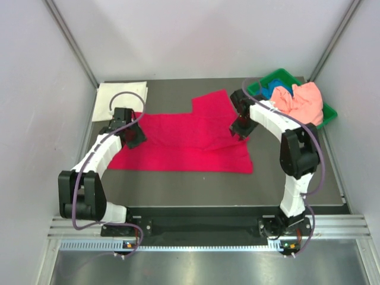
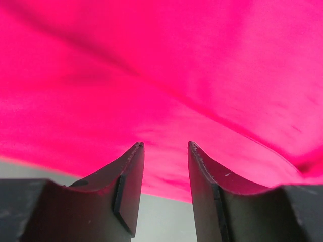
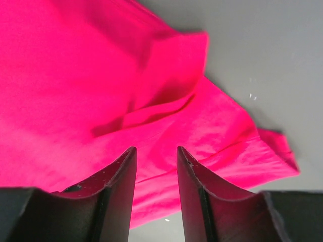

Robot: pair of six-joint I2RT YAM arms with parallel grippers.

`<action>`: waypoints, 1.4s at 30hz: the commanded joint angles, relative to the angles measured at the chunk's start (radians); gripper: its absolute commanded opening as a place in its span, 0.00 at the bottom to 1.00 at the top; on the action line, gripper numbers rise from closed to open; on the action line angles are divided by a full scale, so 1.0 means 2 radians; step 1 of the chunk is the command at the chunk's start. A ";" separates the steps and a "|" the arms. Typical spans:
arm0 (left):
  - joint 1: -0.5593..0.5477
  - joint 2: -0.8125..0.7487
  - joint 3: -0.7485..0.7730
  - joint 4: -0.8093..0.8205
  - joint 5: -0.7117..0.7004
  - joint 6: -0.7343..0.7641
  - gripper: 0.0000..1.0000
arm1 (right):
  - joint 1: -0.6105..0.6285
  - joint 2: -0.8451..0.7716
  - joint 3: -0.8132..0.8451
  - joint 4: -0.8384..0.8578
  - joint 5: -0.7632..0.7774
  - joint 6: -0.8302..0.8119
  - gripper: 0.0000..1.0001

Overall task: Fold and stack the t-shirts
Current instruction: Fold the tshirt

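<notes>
The crimson-red t-shirt [image 1: 184, 139] lies spread on the dark table, partly folded, with a flap turned over near its right side. My left gripper [image 1: 135, 138] is open and empty over the shirt's left edge; the left wrist view shows the red cloth [image 2: 166, 80] just beyond the fingertips. My right gripper [image 1: 240, 132] is open and empty above the shirt's right edge, over a folded sleeve [image 3: 166, 65]. A white folded shirt [image 1: 120, 99] lies at the back left. The salmon-pink shirt [image 1: 304, 101] and the blue one [image 1: 279, 92] sit in the bin.
A green plastic bin [image 1: 328, 113] stands at the back right corner. Grey walls close in the table on both sides and at the back. Bare table [image 1: 196, 187] shows in front of the red shirt.
</notes>
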 commanded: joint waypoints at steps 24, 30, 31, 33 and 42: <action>-0.078 0.107 0.014 0.179 0.234 0.002 0.45 | 0.002 0.064 0.013 0.131 -0.069 -0.084 0.27; -0.140 0.176 0.093 0.191 0.223 0.020 0.44 | 0.008 0.024 -0.066 0.249 -0.123 -0.219 0.27; -0.146 0.185 0.113 0.191 0.217 0.020 0.43 | 0.009 0.007 -0.084 0.259 -0.124 -0.245 0.27; -0.161 0.213 0.128 0.199 0.216 0.015 0.43 | 0.009 -0.010 -0.097 0.285 -0.130 -0.272 0.27; -0.213 0.303 0.189 0.225 0.222 -0.019 0.41 | 0.008 -0.030 -0.109 0.325 -0.142 -0.370 0.28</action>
